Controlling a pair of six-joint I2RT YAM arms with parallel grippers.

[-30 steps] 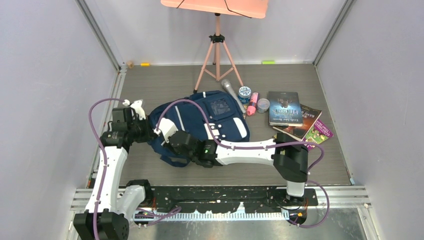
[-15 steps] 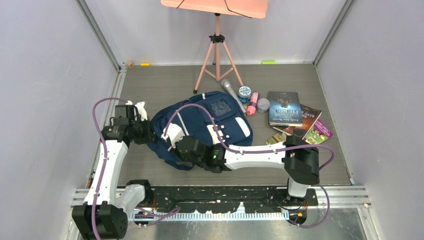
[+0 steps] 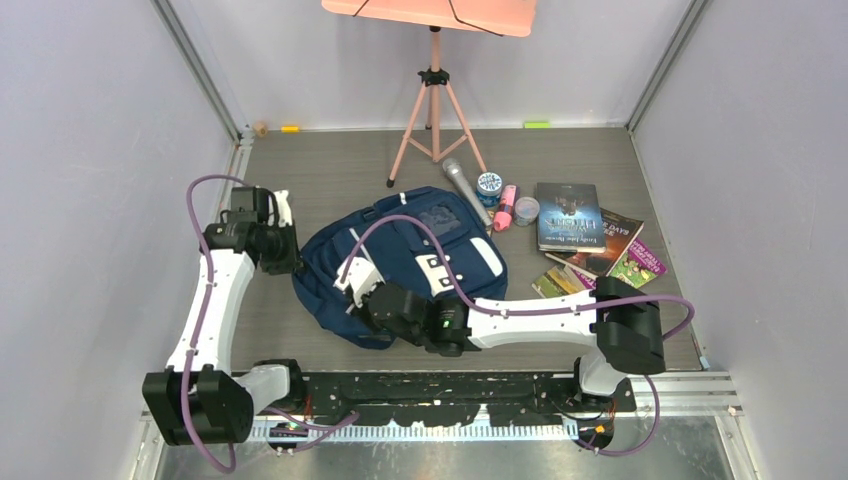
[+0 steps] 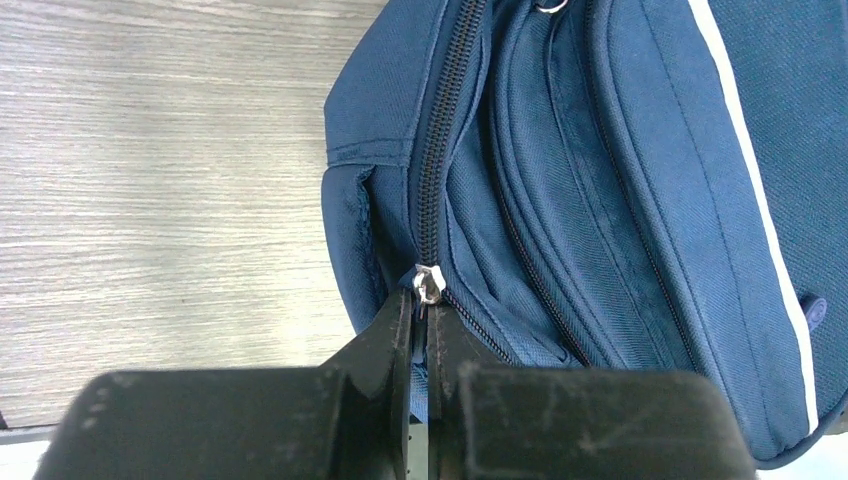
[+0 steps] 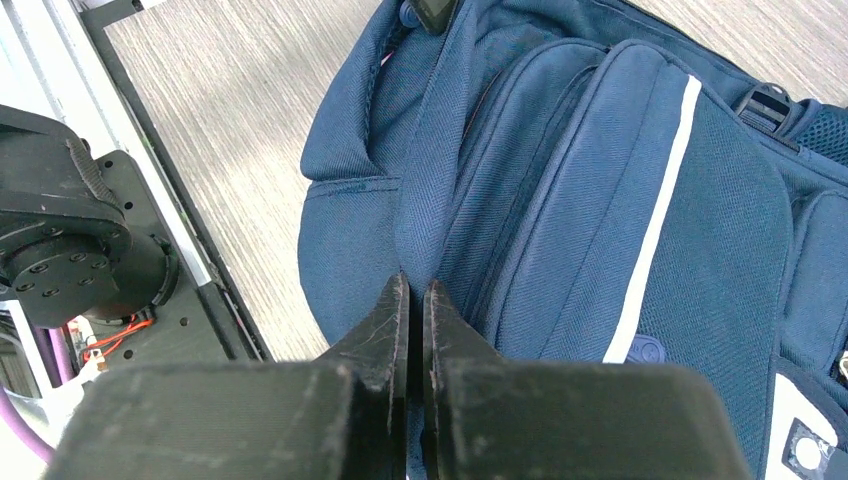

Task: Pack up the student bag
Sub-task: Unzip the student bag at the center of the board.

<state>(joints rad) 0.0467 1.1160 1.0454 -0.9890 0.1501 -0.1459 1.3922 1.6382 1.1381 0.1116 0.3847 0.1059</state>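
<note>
Start at your left: the left gripper [image 4: 420,306] is pressed together at the end of the dark zipper track [image 4: 440,150], pinching the zipper pull [image 4: 428,285]. The pull's silver ring sits right at the fingertips and a strip of blue shows between the fingers. That zipper runs along the left side of the student bag [image 3: 395,250], which lies flat on the grey wood-grain table [image 3: 300,165], roughly in the middle, front pocket and white stripes facing up.

Move right and you find the right gripper [image 5: 412,292] at the bag's near-left corner, fingers closed on a fold of navy fabric beside the main zipper seam. The right arm stretches low across the near edge of the table to get there.

Behind the bag stands a pink tripod [image 3: 432,110]. To the right of the bag, close to its far corner, lie a silver microphone [image 3: 460,185], a blue-lidded jar [image 3: 489,184], a pink highlighter [image 3: 506,207] and a small clear jar [image 3: 526,210]. Farther right, a dark-covered book [image 3: 568,215] overlaps a few more colourful books [image 3: 625,255].
</note>
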